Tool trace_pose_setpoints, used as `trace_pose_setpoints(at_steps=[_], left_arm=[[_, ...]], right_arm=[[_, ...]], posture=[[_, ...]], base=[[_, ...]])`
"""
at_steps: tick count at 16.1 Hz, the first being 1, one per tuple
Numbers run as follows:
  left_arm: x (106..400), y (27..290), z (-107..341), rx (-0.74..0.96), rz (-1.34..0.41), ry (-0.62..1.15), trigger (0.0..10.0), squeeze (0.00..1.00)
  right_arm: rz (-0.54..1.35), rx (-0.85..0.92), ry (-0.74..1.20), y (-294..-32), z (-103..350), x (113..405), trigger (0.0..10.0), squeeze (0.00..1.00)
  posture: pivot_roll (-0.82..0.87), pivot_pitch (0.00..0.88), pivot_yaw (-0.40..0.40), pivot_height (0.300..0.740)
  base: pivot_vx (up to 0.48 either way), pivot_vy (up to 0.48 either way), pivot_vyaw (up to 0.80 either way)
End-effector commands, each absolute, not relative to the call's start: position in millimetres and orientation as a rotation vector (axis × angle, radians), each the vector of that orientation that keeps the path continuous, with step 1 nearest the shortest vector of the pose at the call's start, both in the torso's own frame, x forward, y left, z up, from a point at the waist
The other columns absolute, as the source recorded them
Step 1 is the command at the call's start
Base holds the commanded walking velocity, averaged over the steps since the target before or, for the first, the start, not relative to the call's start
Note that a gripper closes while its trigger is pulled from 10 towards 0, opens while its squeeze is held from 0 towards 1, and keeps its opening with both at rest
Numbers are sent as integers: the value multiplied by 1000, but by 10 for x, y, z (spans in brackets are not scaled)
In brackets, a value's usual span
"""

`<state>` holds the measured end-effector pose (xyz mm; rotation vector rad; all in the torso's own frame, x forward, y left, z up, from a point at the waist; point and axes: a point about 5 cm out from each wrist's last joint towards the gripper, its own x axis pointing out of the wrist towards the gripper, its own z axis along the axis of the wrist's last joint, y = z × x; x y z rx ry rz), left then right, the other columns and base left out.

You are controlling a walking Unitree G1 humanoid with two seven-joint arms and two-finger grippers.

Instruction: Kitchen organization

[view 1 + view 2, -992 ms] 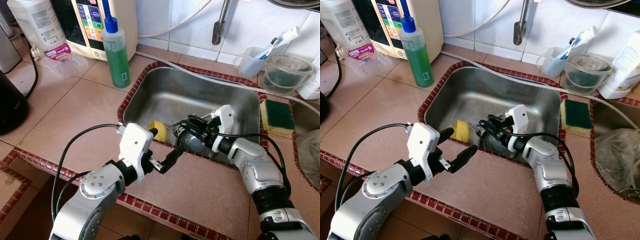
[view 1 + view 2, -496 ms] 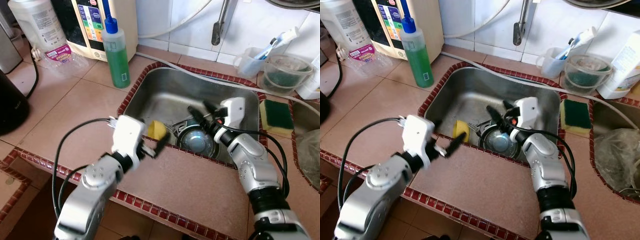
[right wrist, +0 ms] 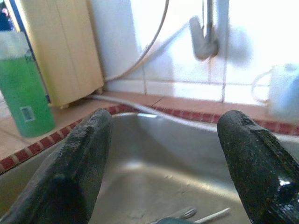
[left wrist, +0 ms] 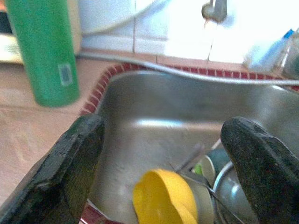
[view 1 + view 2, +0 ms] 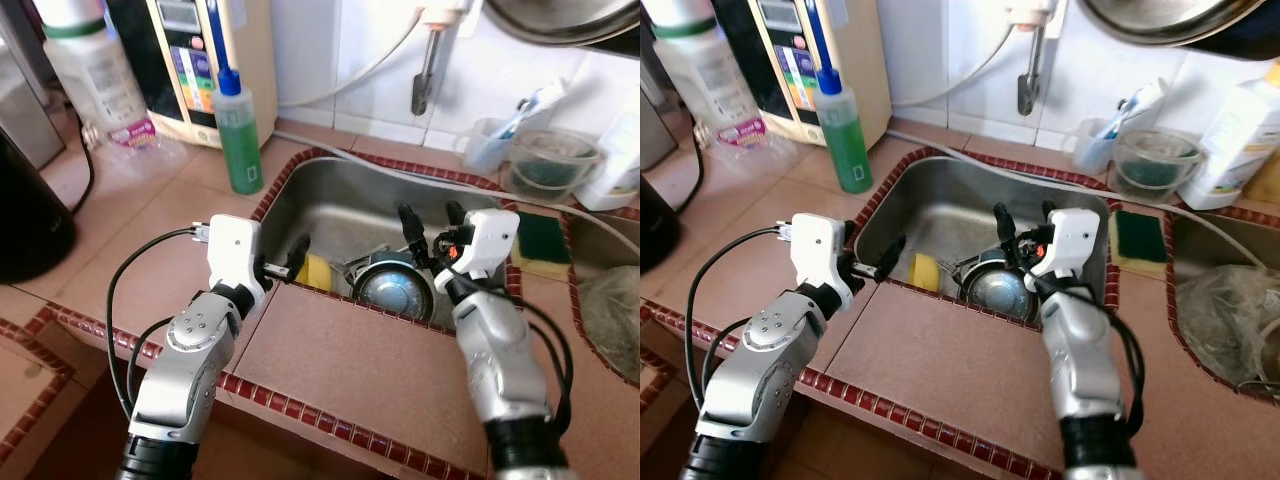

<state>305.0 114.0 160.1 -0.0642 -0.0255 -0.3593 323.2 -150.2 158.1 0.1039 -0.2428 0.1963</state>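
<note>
1. Head camera, left eye: over a steel sink point(image 5: 330, 205) set in a tiled counter, the left gripper point(image 5: 292, 258) hangs at the near-left rim with its fingers apart and empty. A yellow cup point(image 5: 318, 271) lies on its side just beyond and below the fingertips; this arm looks the nearer to it.
2. Head camera, right eye: the right gripper point(image 5: 1021, 225) is raised above a round steel pot lid point(image 5: 995, 289), fingers spread wide and holding nothing. The cup sits left of the lid, touching or nearly so.
3. Left wrist: the cup point(image 4: 166, 200) shows low between the two parted fingers, forks and the lid's edge beside it; a green soap bottle point(image 4: 44, 49) stands on the counter.
4. Right wrist: the fingers frame the sink's far wall and the tap point(image 3: 205, 32).
</note>
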Motion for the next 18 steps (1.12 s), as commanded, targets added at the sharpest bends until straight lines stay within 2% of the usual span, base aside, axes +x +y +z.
trace_pose_setpoints(at_steps=[1,3,4,7,12,16,18], left_arm=[[3092,1203,1627,-56,-331,-50,10000,0],[3147,1282,1519,-49,-292,-36,10000,0],[3169,1352,1430,-129,-271,-34,10000,0],[3193,1435,1373,-69,-193,-67,10000,0],[3109,1333,1284,-42,-211,-76,10000,0],[3029,1225,1256,-84,-245,-124,10000,0],[3065,1228,1259,-113,-264,-125,10000,0]], right_arm=[[183,83,-266,-1476,1621,3204,10000,0],[135,86,-263,-1439,1574,3148,10000,0],[124,54,-262,-1400,1524,3108,10000,0],[84,40,-237,-1394,1428,3057,10000,0],[57,17,-207,-1329,1295,2971,10000,0],[101,-32,-196,-1183,1239,2915,10000,0],[89,-44,-215,-1191,1271,2913,10000,0]], posture=[[-209,10,59,740],[-223,0,78,740],[-237,0,96,740],[-240,0,123,740],[-240,10,141,740],[-249,0,109,740],[-256,0,107,740]], base=[[0,0,0],[0,0,0],[0,0,0],[0,0,0],[0,0,0],[0,0,0],[0,0,0]])
